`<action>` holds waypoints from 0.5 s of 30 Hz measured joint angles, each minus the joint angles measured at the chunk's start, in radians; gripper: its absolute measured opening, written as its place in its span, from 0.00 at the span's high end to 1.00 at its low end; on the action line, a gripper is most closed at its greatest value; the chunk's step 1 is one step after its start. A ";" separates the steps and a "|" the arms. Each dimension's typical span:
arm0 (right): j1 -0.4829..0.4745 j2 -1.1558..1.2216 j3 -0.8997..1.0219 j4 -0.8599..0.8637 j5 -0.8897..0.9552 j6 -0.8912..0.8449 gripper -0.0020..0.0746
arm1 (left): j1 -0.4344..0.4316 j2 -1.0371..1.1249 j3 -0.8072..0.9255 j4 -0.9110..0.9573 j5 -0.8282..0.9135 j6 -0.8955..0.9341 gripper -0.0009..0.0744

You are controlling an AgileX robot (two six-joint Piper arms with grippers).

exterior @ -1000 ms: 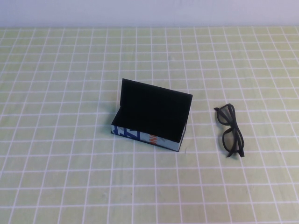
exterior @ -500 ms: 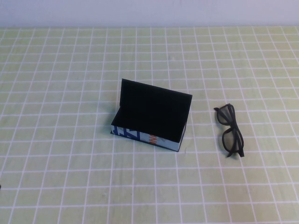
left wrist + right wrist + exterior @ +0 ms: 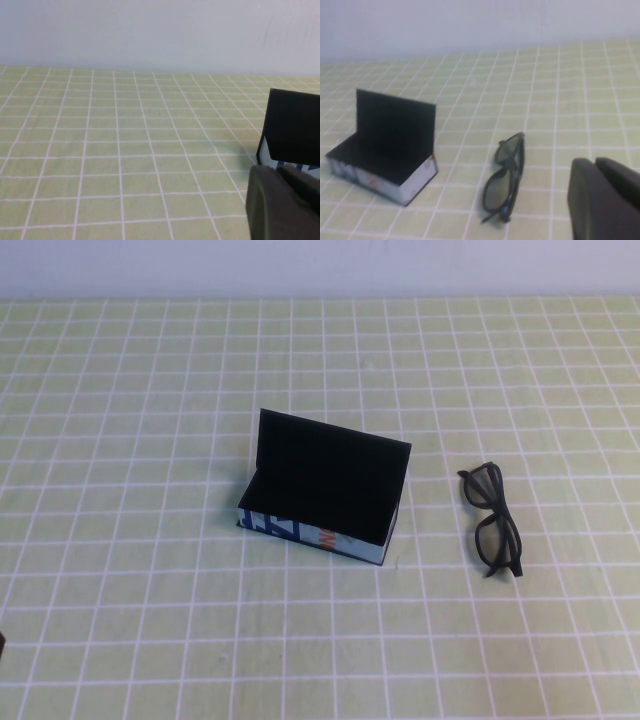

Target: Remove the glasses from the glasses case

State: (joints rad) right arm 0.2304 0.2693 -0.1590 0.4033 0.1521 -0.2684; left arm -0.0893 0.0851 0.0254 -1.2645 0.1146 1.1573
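The glasses case (image 3: 312, 534) stands open at the middle of the table, its black lid upright and nothing visible in its black lining. The black glasses (image 3: 494, 520) lie folded flat on the cloth to the right of the case, apart from it. My right gripper (image 3: 596, 163) is shut and empty, hovering well above the table on the near right side of the glasses (image 3: 504, 179). My left gripper (image 3: 278, 171) is shut and empty, well above the table on the left of the case (image 3: 294, 131). Neither gripper's fingers show in the high view.
A green cloth with a white grid (image 3: 150, 440) covers the table up to a pale wall (image 3: 320, 265) at the back. A dark sliver (image 3: 1, 643) sits at the left edge of the high view.
A dark sliver has crept in at the lower left edge of the high view. The case and the glasses have not moved.
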 joint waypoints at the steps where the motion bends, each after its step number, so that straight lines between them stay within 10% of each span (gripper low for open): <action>1: -0.012 -0.012 0.013 -0.017 -0.038 0.000 0.99 | 0.000 0.000 0.000 0.000 0.002 0.000 0.99; 15: -0.232 -0.276 0.186 -0.065 -0.108 0.000 0.99 | 0.000 0.000 0.000 0.000 0.008 0.000 0.99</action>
State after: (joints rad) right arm -0.0017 -0.0067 0.0268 0.3382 0.0437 -0.2684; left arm -0.0893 0.0851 0.0254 -1.2645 0.1226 1.1573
